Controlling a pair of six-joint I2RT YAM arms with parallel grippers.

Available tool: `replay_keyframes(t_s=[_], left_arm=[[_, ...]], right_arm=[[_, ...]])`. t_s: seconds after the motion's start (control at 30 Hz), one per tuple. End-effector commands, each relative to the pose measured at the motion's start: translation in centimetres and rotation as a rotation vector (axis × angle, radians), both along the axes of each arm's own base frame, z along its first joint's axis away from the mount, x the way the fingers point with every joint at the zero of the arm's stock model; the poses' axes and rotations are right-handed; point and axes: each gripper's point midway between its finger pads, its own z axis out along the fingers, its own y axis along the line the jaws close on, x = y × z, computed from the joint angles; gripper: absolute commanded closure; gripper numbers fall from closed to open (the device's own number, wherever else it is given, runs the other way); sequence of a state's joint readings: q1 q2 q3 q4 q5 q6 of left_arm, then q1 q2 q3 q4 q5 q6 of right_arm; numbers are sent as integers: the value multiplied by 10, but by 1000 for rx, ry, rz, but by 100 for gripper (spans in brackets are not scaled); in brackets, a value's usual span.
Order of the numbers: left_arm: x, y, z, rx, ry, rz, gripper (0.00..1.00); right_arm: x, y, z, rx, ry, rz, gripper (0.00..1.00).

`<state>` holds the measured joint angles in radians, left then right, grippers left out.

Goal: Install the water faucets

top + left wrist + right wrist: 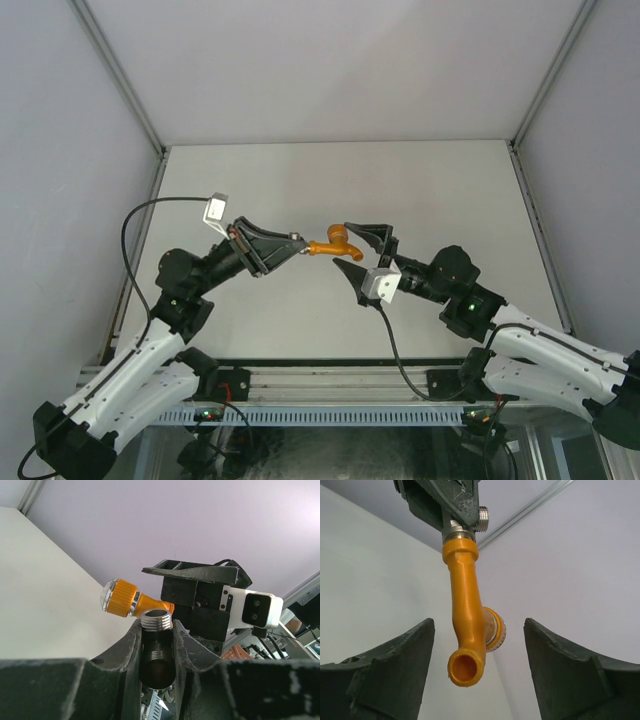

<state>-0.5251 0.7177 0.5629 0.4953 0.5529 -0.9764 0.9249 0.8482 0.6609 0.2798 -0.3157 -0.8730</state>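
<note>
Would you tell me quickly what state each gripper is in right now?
Left gripper: shut on the threaded metal fitting joined to the orange tap.
Right gripper: open, straddling the tap without touching it.

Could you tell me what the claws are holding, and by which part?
The left claw grips the grey threaded fitting joined to the tap. The right claw stands open around the spout, holding nothing.

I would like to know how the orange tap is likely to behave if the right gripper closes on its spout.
The tap looks rigid, so it should hardly flex. Its spout is round and glossy, so a grip may slip or twist. Joined to the threaded metal fitting in the left gripper, it probably won't swing away.
</note>
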Motion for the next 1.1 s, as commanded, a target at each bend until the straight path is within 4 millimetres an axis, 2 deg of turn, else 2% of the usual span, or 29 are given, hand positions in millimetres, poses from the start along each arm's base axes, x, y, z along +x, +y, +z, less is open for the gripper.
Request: replay_keyframes(t_s=[0.0,0.3,0.47,0.63,0.8,0.83,0.93,1.07], left_arm=[[-3,2,15,-49,-62,-6,100],[-1,0,14,-47,-65,-6,100],[1,-1,12,-38,-71,-9,100],[0,-4,10,-18,-97,-25,100],[-4,-6,11,4,-135,-46,100],[-4,-6,11,7,-141,-47,100],[-4,-7,11,17,-163,-50,100],[-6,-7,13,20,-181,-58,100]], right_arm=[[-5,3,24,117,52,36,34],[-9,1,16,119,258,134,79],[-16,-3,18,144,416,209,99],[-22,-10,30,219,716,302,100],[-9,-24,40,312,1201,336,100],[-7,-23,38,307,1316,345,100],[-19,-19,36,226,1602,425,100],[-24,-16,30,134,1888,489,100]])
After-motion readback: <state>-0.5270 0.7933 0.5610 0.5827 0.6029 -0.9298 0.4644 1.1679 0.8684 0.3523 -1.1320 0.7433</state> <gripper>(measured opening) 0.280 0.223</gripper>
